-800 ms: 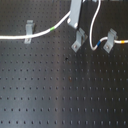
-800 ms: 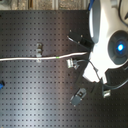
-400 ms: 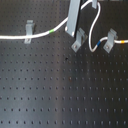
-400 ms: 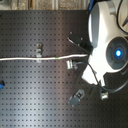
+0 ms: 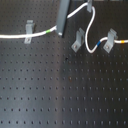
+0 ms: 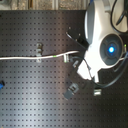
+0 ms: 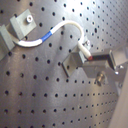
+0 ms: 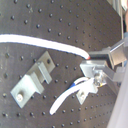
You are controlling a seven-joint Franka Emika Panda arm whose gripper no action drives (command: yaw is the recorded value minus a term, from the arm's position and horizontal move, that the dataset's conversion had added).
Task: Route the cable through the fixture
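No writing shows on the cable or fixture.

- A black board drilled with regular rows of small holes fills both exterior views.
- Soft light leaves a dull sheen on it.
- In the second exterior view, a pale strip runs along the top edge.
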